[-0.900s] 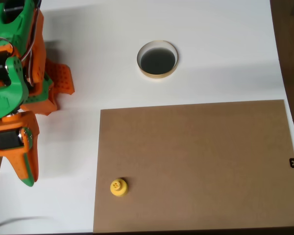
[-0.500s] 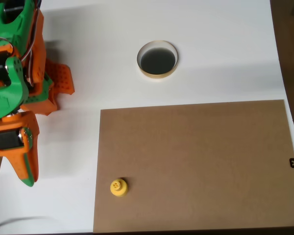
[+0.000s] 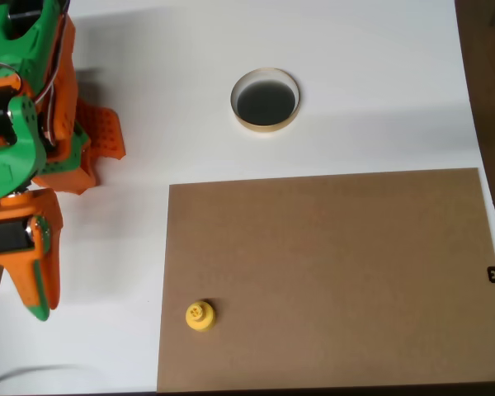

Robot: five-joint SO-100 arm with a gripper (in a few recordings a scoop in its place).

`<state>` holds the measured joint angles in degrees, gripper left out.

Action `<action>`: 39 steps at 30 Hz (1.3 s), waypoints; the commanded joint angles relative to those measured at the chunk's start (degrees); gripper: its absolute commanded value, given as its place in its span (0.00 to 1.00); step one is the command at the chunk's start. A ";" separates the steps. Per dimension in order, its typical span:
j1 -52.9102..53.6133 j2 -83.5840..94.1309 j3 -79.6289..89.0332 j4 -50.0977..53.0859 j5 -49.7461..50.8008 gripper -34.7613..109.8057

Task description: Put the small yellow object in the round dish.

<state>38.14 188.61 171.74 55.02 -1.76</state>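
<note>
In the overhead view we see a plain white worktop [image 3: 355,74] with a flat mid-brown board [image 3: 330,280] lying on it, uniform and unpatterned. At the board's near left corner sits the small yellow object [image 3: 200,315], bright yellow all over. Farther off, the round dish [image 3: 266,100] shows a pale cream rim around a dark, nearly black inside. On the left, the arm [image 3: 25,124] mixes bright orange and green parts, and its tool [image 3: 35,289] is orange edged with green.
</note>
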 commanded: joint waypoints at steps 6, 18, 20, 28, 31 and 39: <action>-1.23 1.85 -8.09 -0.70 2.11 0.37; -9.49 -7.12 -21.97 2.20 -7.21 0.40; -10.90 -10.11 -24.79 3.34 -9.32 0.41; -20.74 -27.16 -34.54 7.82 -9.76 0.42; -23.47 -32.43 -35.86 7.91 -10.81 0.42; -26.72 -46.76 -39.90 7.21 -11.87 0.44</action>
<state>11.60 145.81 137.37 62.49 -12.74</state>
